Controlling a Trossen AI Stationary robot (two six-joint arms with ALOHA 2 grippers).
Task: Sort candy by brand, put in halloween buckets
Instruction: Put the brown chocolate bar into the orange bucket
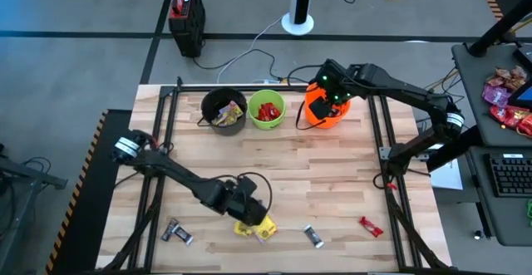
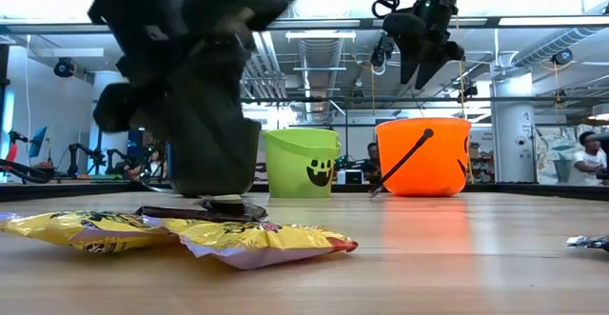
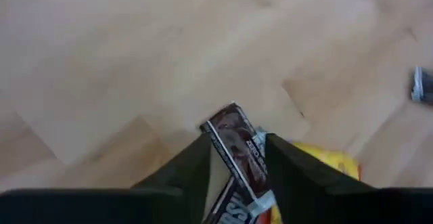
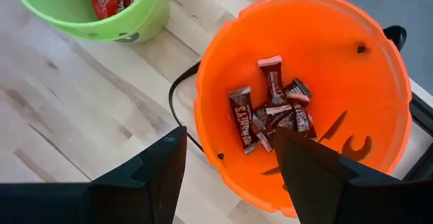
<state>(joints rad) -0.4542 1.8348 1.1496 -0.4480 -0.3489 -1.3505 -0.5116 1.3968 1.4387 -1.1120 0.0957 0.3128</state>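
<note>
Your right gripper (image 4: 230, 166) is hanging with fingers spread and empty over the orange bucket (image 1: 326, 107) at the table's far edge. Your left gripper (image 3: 237, 166), near the front edge, is straddling a dark brown bar (image 3: 238, 149) lying partly on a yellow packet (image 2: 257, 239). I cannot tell if it is pinching yet, so it is risking to drag the packet too.

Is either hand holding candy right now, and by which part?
Left hand has a brown bar between its fingers at mid-length, but a firm grip cannot be told. Right hand, open over the orange bucket, holds nothing.
</note>
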